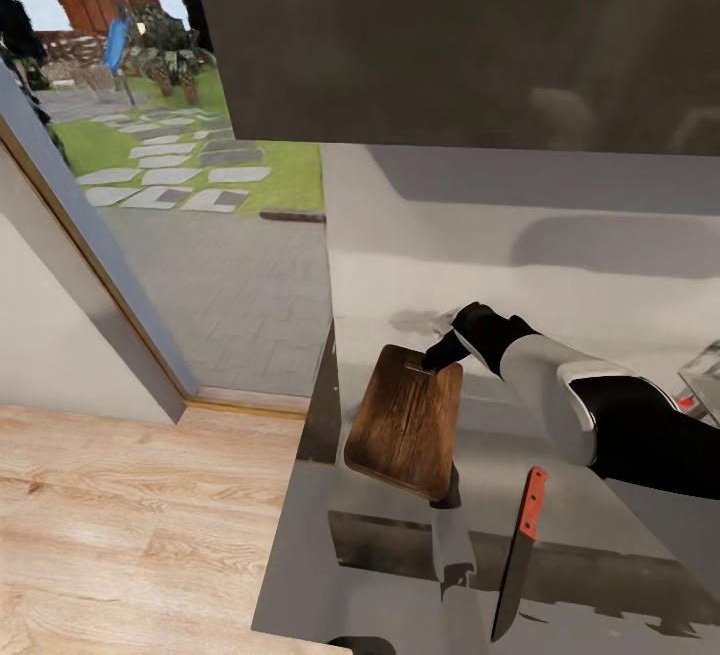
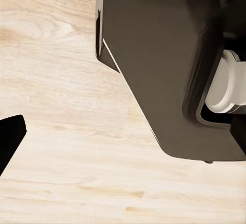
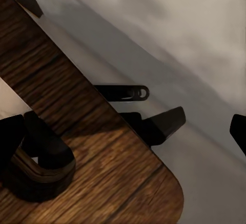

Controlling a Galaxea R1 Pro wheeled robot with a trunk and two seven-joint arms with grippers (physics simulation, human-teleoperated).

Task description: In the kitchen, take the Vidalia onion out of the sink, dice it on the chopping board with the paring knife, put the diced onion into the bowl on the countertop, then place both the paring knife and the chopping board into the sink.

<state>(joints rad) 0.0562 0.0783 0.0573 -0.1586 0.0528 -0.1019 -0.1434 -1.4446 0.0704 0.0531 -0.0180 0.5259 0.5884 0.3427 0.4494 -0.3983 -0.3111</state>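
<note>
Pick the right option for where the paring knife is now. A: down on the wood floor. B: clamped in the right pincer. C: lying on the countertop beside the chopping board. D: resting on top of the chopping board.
C: the paring knife lies flat on the countertop beside the chopping board, apart from the right pincer, which is at the board's slot end.

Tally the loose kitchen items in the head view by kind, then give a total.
Chopping board: 1, tilted, not held, with the right gripper open at its slot end
Paring knife: 1, lying on the countertop
Total: 2
</note>
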